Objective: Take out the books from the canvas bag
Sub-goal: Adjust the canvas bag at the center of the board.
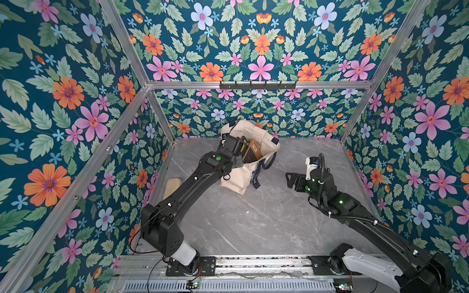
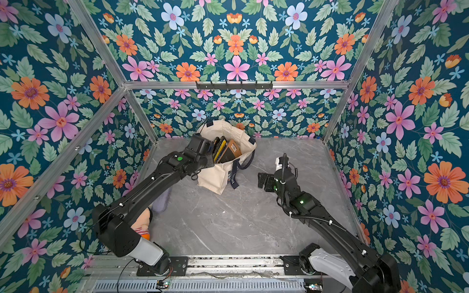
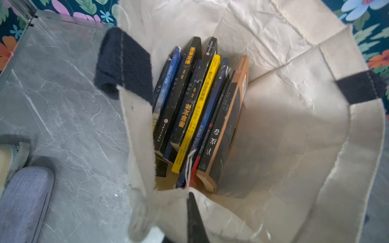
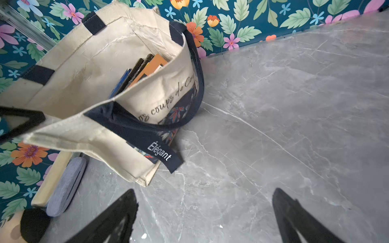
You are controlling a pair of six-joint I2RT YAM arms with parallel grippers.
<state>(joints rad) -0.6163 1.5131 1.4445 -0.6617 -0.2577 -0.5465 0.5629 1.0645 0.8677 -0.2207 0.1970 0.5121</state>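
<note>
One canvas bag (image 1: 236, 181) stands upright, mouth open, at the far middle of the grey marble-look table (image 1: 253, 220) in both top views, inside a booth papered with flowers. The books (image 3: 195, 109) are all inside it, packed on edge in a single row. At least seven spines can be counted from the left wrist view: one bright blue, three black, one yellow, one navy and one orange-bordered, the last at the row's right end. The left gripper (image 3: 190, 194) is clamped tight on the bag's left rim, its fingers pressed together into one black wedge. The right gripper (image 4: 204, 190) hangs over bare table to the right of the bag, apart from it, with its two jaws spread wide and nothing between them. One navy handle (image 4: 199, 84) droops down the bag's right outer side. By the left wall, under the left arm, lie three loose things: one lavender-grey pad (image 4: 65, 185), one cream slab (image 4: 52, 176) touching it, and one soft toy (image 2: 142, 223) nearer the arm's base. One black hook rail (image 1: 257, 85) with six hooks runs along the far wall.
</note>
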